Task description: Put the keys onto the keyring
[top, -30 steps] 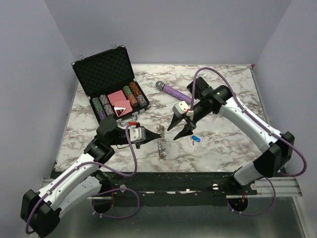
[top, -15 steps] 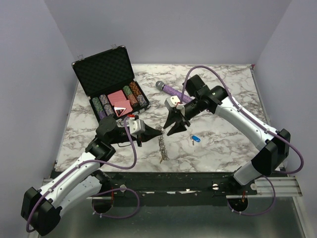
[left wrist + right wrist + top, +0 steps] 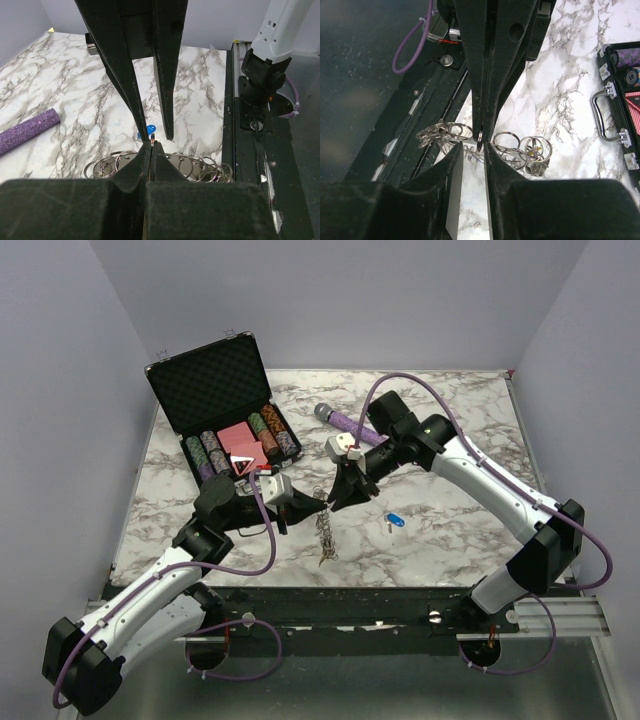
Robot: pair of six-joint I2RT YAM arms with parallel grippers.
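Left jaws pinched shut on keyring [image 3: 182, 165]; right jaws slightly spread, straddling it (blue key [image 3: 393, 521] lies apart).

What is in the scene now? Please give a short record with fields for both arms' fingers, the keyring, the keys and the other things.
left fingers: shut on one loop of the keyring
right fingers: slightly apart, tips at that same loop
keyring: a string of linked silvery rings, the rest trailing toward the near edge
blue key: lying on the table, apart from the keyring, not held
others: purple microphone; open case of poker chips, far left
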